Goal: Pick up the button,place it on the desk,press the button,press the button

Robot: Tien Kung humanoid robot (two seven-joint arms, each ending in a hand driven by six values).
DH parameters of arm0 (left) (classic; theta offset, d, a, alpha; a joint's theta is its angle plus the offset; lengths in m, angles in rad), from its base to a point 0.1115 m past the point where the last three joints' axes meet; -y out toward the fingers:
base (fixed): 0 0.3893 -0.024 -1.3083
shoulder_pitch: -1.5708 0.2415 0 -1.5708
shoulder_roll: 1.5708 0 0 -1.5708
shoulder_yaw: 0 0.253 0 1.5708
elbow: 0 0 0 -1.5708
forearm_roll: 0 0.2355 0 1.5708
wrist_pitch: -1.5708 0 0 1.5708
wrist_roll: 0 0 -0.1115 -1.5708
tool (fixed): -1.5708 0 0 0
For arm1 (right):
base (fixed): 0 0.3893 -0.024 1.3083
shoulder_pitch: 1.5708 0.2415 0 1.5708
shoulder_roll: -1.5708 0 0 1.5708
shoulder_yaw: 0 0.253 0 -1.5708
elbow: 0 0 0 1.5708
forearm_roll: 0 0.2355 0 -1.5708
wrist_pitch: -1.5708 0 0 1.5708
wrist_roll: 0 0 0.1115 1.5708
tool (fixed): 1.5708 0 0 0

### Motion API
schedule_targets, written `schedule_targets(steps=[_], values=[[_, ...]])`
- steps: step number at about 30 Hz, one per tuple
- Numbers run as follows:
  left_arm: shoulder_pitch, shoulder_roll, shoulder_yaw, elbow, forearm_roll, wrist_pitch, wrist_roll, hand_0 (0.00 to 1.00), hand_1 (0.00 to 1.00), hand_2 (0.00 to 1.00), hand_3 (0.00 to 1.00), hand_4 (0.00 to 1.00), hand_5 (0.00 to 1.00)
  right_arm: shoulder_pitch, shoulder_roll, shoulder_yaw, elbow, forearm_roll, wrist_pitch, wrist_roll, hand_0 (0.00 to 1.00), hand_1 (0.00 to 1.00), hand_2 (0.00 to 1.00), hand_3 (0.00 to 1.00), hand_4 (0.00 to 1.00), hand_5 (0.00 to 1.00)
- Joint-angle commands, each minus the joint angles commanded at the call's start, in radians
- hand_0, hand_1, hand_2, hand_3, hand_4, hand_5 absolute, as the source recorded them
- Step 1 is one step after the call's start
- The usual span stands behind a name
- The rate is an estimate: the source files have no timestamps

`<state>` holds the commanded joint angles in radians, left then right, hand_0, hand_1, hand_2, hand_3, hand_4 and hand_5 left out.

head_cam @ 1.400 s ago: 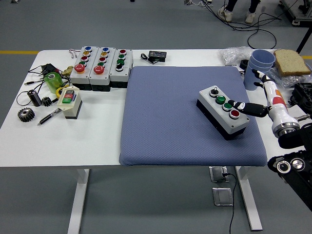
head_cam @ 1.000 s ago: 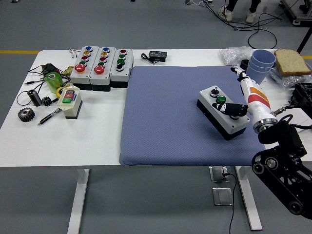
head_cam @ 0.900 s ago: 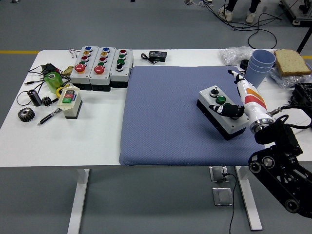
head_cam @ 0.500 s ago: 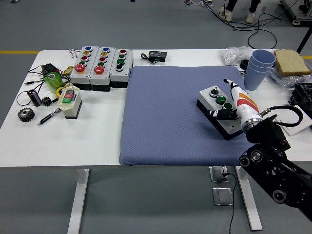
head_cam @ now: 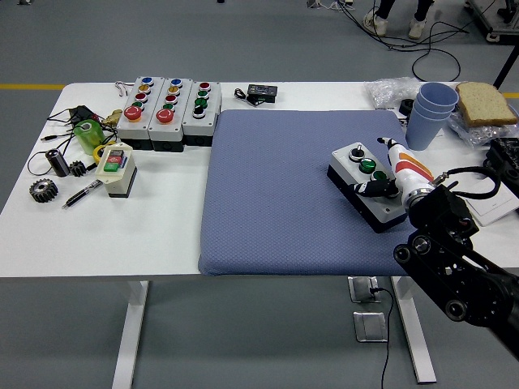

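Grey-lidded and black-sided, the button box [head_cam: 369,195] is sitting on the blue mat [head_cam: 308,190], toward its right edge, turned at an angle, so you are looking at the picking-up stage, by my judgement. Your right hand [head_cam: 388,180] is hanging over the near end of the box, covering the last button. One dark finger [head_cam: 362,188] is pointing out across the lid while another is stretching out past the box's right side, and nothing is being held. Whether that fingertip is touching the lid or floating just above it, you cannot tell from this view. The left arm is not showing.

You are working with a knob [head_cam: 354,151] at the far end and two green buttons [head_cam: 367,165] beside it, all close together. The finger is lying low and sideways, so it is likely to catch a cap as the hand closes. The mat is looking soft, and a slanted push could be tipping or sliding the box toward the mat's right edge. The blue cups [head_cam: 425,113] and the bread [head_cam: 485,102] are standing near your forearm, so a wide swing away could be knocking them.
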<state>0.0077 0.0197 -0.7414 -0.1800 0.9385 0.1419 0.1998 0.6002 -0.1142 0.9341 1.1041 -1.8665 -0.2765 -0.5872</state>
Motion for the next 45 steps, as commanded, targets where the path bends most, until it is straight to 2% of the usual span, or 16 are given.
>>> schedule_targets(steps=[3, 4, 9, 10, 15, 16, 21, 22, 27, 28, 33, 34, 39, 40, 45], values=[[0.001, 0.0, -0.004, 0.0, 0.003, 0.001, 0.001, 0.66, 0.733, 0.78, 0.691, 0.442, 0.764, 0.002, 0.0, 0.004, -0.007, 0.002, 0.024, -0.012, 0.811, 0.684, 0.783, 0.832, 0.998, 0.236], [0.002, -0.001, -0.005, 0.0, 0.005, 0.001, 0.001, 0.659, 0.731, 0.778, 0.689, 0.439, 0.757, 0.002, 0.0, 0.005, -0.009, 0.003, 0.035, -0.018, 0.722, 0.611, 0.733, 0.801, 0.998, 0.24], [0.004, -0.001, -0.01, 0.0, 0.013, 0.001, 0.003, 0.659, 0.731, 0.778, 0.689, 0.439, 0.757, 0.001, 0.0, 0.006, -0.013, 0.005, 0.065, -0.035, 0.722, 0.611, 0.733, 0.801, 0.998, 0.24], [0.004, -0.001, -0.011, 0.0, 0.013, 0.001, 0.003, 0.659, 0.73, 0.778, 0.686, 0.435, 0.753, 0.001, 0.0, 0.006, -0.014, 0.002, 0.067, -0.037, 0.678, 0.572, 0.714, 0.795, 0.998, 0.249], [0.006, -0.001, -0.012, 0.0, 0.016, 0.001, 0.004, 0.659, 0.73, 0.778, 0.686, 0.435, 0.753, 0.006, -0.002, 0.006, -0.02, -0.02, 0.076, -0.055, 0.678, 0.572, 0.714, 0.795, 0.998, 0.249], [0.006, -0.001, -0.013, 0.0, 0.018, 0.001, 0.004, 0.659, 0.73, 0.778, 0.685, 0.432, 0.751, 0.007, -0.002, 0.005, -0.021, -0.021, 0.077, -0.056, 0.505, 0.477, 0.643, 0.759, 0.998, 0.253], [0.008, -0.001, -0.016, 0.0, 0.021, 0.0, 0.005, 0.659, 0.73, 0.778, 0.685, 0.432, 0.751, 0.017, -0.008, -0.004, -0.03, -0.037, 0.101, -0.058, 0.505, 0.477, 0.643, 0.759, 0.998, 0.253], [0.009, -0.001, -0.017, 0.0, 0.023, 0.0, 0.005, 0.659, 0.73, 0.777, 0.684, 0.433, 0.754, 0.021, -0.011, -0.009, -0.034, -0.041, 0.112, -0.058, 0.376, 0.384, 0.559, 0.713, 0.998, 0.252], [0.008, 0.0, -0.011, 0.0, 0.017, 0.0, 0.004, 0.659, 0.73, 0.777, 0.684, 0.433, 0.754, 0.04, -0.027, -0.048, -0.049, -0.073, 0.139, -0.058, 0.376, 0.384, 0.559, 0.713, 0.998, 0.252], [0.008, 0.0, -0.01, 0.0, 0.017, 0.0, 0.004, 0.659, 0.73, 0.777, 0.683, 0.428, 0.747, 0.041, -0.028, -0.051, -0.05, -0.075, 0.14, -0.058, 0.275, 0.285, 0.461, 0.606, 0.998, 0.253], [0.007, 0.0, -0.007, 0.0, 0.011, 0.001, 0.002, 0.659, 0.73, 0.777, 0.683, 0.428, 0.747, 0.066, -0.046, -0.094, -0.067, -0.102, 0.161, -0.058, 0.275, 0.285, 0.461, 0.606, 0.998, 0.253], [0.007, 0.0, -0.007, 0.0, 0.011, 0.001, 0.002, 0.659, 0.729, 0.776, 0.682, 0.427, 0.748, 0.069, -0.048, -0.099, -0.069, -0.106, 0.162, -0.058, 0.213, 0.235, 0.426, 0.554, 0.998, 0.247], [0.005, 0.001, -0.004, 0.0, 0.008, 0.001, 0.002, 0.659, 0.729, 0.776, 0.682, 0.427, 0.748, 0.086, -0.059, -0.126, -0.073, -0.118, 0.165, -0.058, 0.213, 0.235, 0.426, 0.554, 0.998, 0.247], [0.004, 0.001, -0.005, 0.0, 0.01, 0.001, 0.002, 0.659, 0.729, 0.776, 0.682, 0.426, 0.747, 0.089, -0.062, -0.133, -0.074, -0.123, 0.165, -0.058, 0.152, 0.188, 0.387, 0.519, 0.974, 0.233], [0.004, 0.0, -0.006, 0.0, 0.009, 0.001, 0.003, 0.659, 0.729, 0.776, 0.682, 0.426, 0.747, 0.093, -0.07, -0.154, -0.075, -0.129, 0.143, -0.054, 0.152, 0.188, 0.387, 0.519, 0.974, 0.233]])
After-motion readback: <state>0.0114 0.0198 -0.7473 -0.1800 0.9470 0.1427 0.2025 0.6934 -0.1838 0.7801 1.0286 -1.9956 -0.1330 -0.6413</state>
